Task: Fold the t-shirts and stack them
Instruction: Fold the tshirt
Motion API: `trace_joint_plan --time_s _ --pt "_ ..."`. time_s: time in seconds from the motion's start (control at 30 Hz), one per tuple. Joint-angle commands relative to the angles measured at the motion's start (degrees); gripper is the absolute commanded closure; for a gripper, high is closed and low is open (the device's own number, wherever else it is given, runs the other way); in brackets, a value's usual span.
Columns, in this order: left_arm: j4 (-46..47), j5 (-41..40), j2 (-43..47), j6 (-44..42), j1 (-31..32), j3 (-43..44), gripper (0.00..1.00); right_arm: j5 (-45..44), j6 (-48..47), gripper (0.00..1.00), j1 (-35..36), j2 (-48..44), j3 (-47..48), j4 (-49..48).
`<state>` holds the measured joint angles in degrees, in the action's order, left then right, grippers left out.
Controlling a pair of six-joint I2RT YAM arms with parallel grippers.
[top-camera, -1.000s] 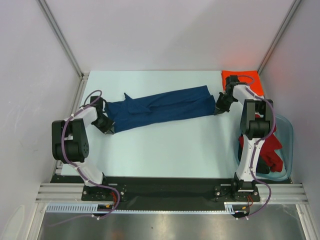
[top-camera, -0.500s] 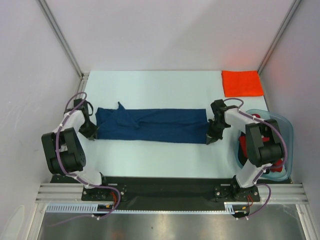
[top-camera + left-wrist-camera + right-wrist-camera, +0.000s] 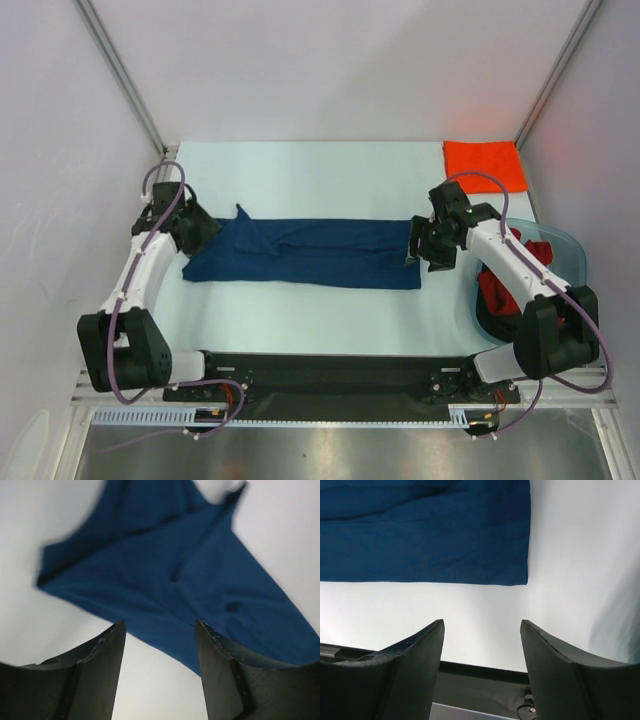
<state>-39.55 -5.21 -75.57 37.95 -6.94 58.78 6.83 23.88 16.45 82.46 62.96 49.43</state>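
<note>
Left claw [image 3: 160,625]: jaws apart, holding nothing, at the left end of the navy t-shirt [image 3: 305,253]. Right claw [image 3: 482,622]: jaws apart, empty, at its right end. The shirt lies flat across the worktop [image 3: 320,180]. Orange t-shirt [image 3: 484,165]: folded, far right corner.

You look down from above and behind the robot onto the whole table [image 3: 300,180]. Each wrist camera sits close over it, peering between its own fingers [image 3: 90,680] at one end of the navy t-shirt [image 3: 310,252].
</note>
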Motion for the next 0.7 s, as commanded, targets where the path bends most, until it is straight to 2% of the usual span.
trace_joint_plan --time_s 0.0,0.1,0.23,0.43,0.67 --pt "11.5 15.1 -3.5 0.5 1.6 -0.7 0.37 0.0 -2.0 0.31 0.2 -2.7 2.3 2.9" --pt "9.5 16.2 -11.1 1.1 2.1 2.6 0.37 -0.1 -2.7 0.31 0.2 -4.1 1.7 3.3" --pt "9.0 15.5 -16.7 2.0 2.9 4.8 0.37 -0.8 -3.5 0.31 0.2 -6.2 0.9 3.7" --pt "9.7 13.9 -21.4 3.3 5.5 6.8 0.37 -0.5 -3.0 0.31 0.1 -8.5 -0.3 3.7" --pt "9.1 12.8 -25.2 4.0 6.2 8.3 0.44 0.0 -1.6 0.3 0.1 -9.1 -1.0 3.7"
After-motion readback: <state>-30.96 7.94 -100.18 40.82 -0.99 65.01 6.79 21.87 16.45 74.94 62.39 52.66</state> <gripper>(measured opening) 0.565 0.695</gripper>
